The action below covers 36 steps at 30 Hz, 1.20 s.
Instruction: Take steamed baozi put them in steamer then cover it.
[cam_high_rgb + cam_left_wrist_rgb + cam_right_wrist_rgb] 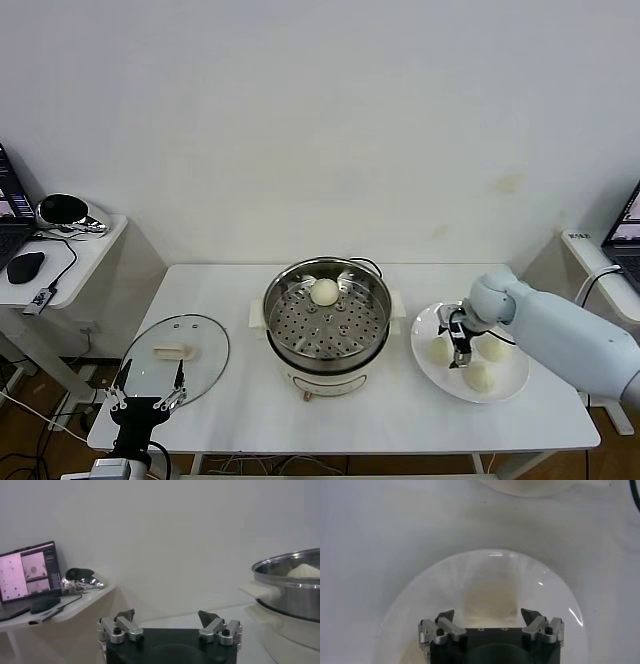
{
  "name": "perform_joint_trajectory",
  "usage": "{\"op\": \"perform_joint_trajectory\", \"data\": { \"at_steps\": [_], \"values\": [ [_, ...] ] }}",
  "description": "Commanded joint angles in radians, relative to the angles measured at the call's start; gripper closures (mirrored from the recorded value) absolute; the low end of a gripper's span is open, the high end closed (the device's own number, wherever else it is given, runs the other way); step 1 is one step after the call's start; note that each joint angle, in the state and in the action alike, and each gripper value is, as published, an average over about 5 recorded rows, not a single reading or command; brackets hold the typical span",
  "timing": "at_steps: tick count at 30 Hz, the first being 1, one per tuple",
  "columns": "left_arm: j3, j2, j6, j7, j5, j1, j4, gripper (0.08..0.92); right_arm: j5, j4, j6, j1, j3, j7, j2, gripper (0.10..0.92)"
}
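Note:
The steamer point(325, 322) stands mid-table with one baozi point(324, 292) on its perforated tray. Three more baozi point(441, 350) point(494, 347) point(478, 377) lie on a white plate point(516, 385) to its right. My right gripper point(460, 343) is open, low over the plate among these buns. In the right wrist view its jaws point(487, 616) stand apart with a blurred cream bun point(489, 597) between them on the plate point(545, 587). The glass cover point(176, 355) lies flat at the table's left. My left gripper point(147, 400) is open and empty at the cover's near edge.
The left wrist view shows the open left gripper point(170, 617), the steamer's rim point(292, 575) and the bun point(305, 571) in it. A side table with a laptop point(30, 572) and mouse point(25, 266) stands at the left. Cables hang below the table's front edge.

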Motion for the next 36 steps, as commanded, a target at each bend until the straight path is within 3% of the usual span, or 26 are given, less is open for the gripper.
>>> {"op": "perform_joint_trajectory", "data": {
  "at_steps": [1,8,15,21,28,36],
  "values": [
    [0.000,0.000,0.000,-0.001,0.000,0.000,0.001,0.177,-0.014,-0.037,0.004,-0.016,0.014,-0.003,0.027,0.295],
    [-0.001,0.002,-0.001,-0.002,-0.001,0.000,0.000,0.177,-0.018,-0.022,0.006,0.001,0.012,-0.029,0.015,0.431],
    [0.004,0.006,-0.001,-0.003,-0.002,-0.002,-0.002,0.177,0.103,0.090,-0.031,0.183,-0.040,-0.082,-0.067,0.440],
    [0.012,0.014,0.003,-0.002,-0.002,-0.006,-0.016,0.177,0.296,0.170,-0.072,0.552,-0.258,-0.112,-0.099,0.432],
    [0.012,0.030,0.002,-0.002,-0.013,-0.006,-0.018,0.177,0.502,0.209,-0.136,0.880,-0.460,-0.080,0.021,0.423],
    [0.007,0.038,-0.001,-0.002,-0.025,-0.020,0.001,0.177,0.712,0.223,-0.282,0.872,-0.512,0.035,0.252,0.416]
  ]
}}
